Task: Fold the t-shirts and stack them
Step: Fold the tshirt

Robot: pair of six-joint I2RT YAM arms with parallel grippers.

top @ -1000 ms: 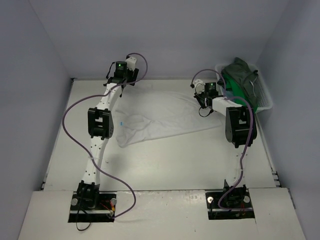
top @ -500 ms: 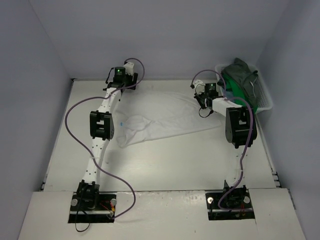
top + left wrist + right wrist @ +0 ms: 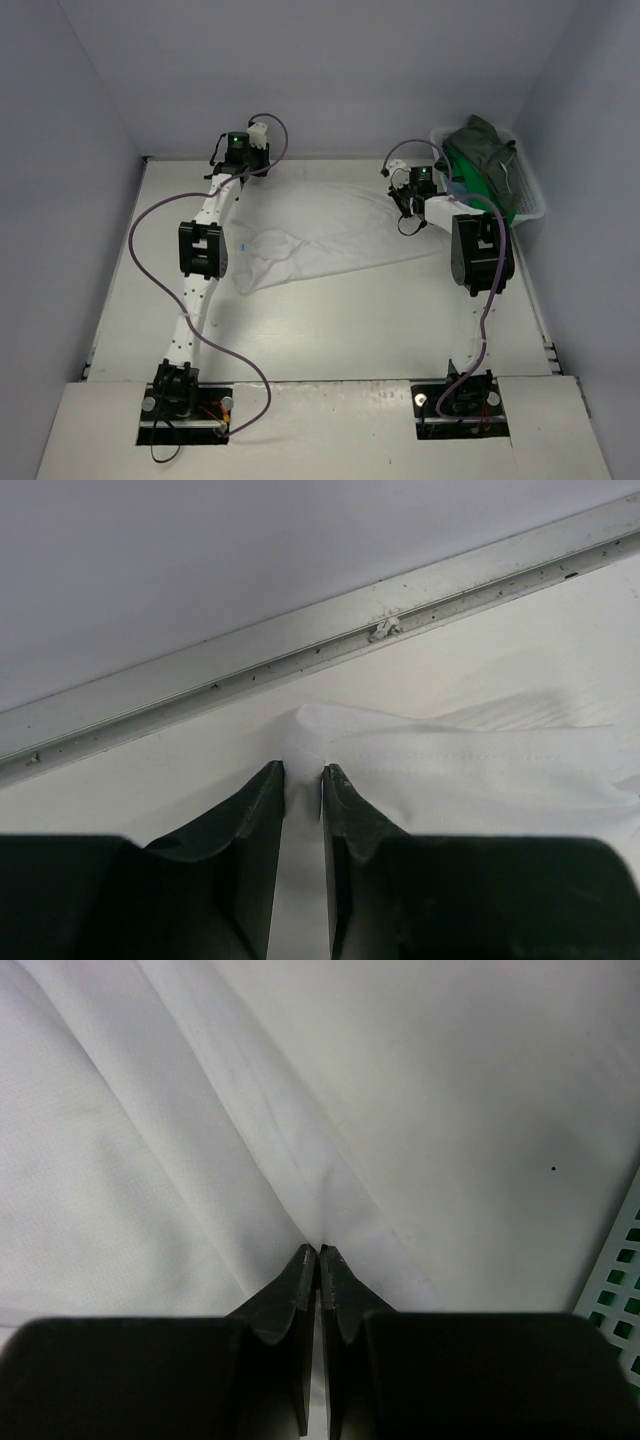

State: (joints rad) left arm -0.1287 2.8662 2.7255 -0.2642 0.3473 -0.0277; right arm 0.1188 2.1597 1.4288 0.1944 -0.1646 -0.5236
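Pale grey-lilac walls point(image 3: 350, 70) close in a white table point(image 3: 350, 320) on three sides.

Item 1: white t-shirt point(image 3: 320, 235). It lies spread across the far half of the table, from near the far-left corner towards the far-right corner. It is rumpled, with a bunched lobe sagging towards the table's middle on the left side.

Item 2: white mesh basket point(image 3: 535, 195). It stands at the far-right corner of the table and holds a bright green t-shirt point(image 3: 472, 168) with a dark grey-green t-shirt point(image 3: 487, 138) heaped on top.

Item 3: left gripper point(image 3: 300, 770). It is low over the far edge of the table, close to the metal rail point(image 3: 350, 620) at the foot of the back wall. Its fingers are drawn in to a narrow slot, clamped on the far-left corner of the white t-shirt, and the cloth rises in a small peak at the tips.

Item 4: right gripper point(image 3: 318, 1252). It is at the shirt's far-right end, just beside the basket. Its fingers are pressed together on a fold of the white cloth, and creases run out from the tips.
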